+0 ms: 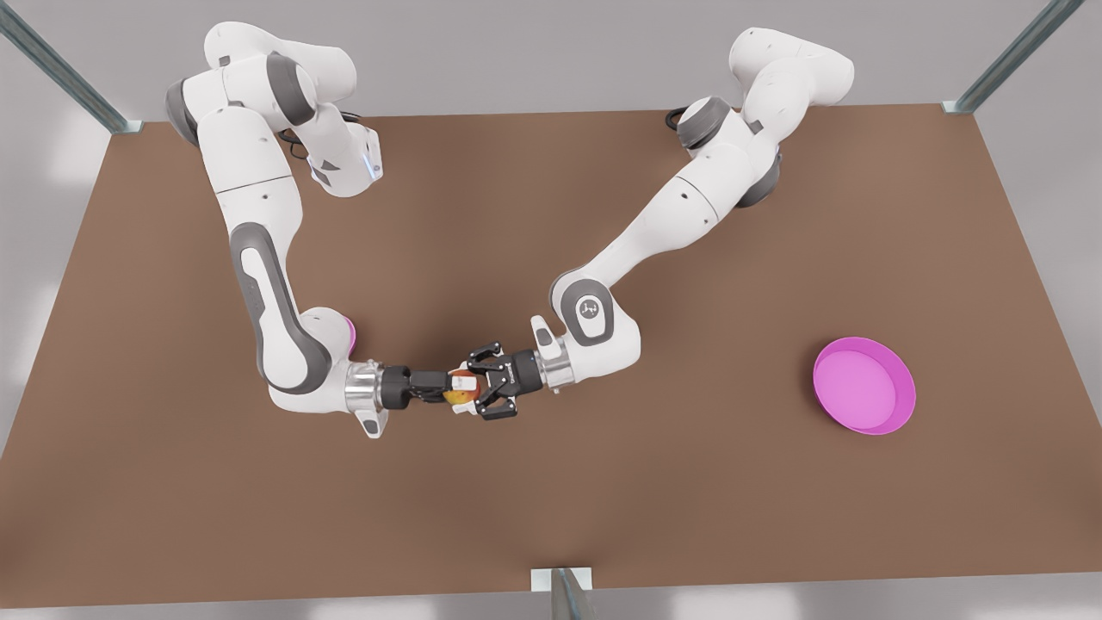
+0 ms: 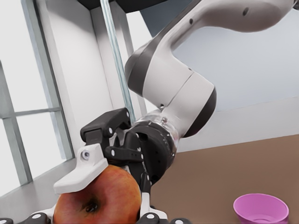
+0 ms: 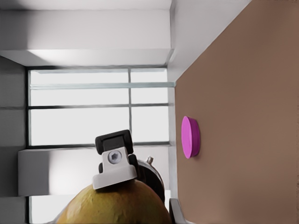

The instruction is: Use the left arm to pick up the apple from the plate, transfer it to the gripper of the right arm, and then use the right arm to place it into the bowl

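The apple [image 2: 100,198] has smooth, faintly shiny skin, red-orange with a yellow patch. The bowl [image 1: 863,385] looks like smooth matt pink plastic. The surface [image 1: 689,517] is flat matt brown, without grain. Both arms wear glossy white shells with grey joints and brushed metal wrist rings; each hand is black with white tips.

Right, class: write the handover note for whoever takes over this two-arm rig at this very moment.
Left gripper: shut on the apple, held in the air mid-table.
Right gripper: facing it, at the apple; its grip can't be confirmed.
Plate: under the left arm's wrist, mostly hidden.
Bowl: on the front view's right, nothing in it.
Done: apple picked off the plate and brought to the handover.
Left: finish the transfer, release the left gripper, carry the apple to the bowl.
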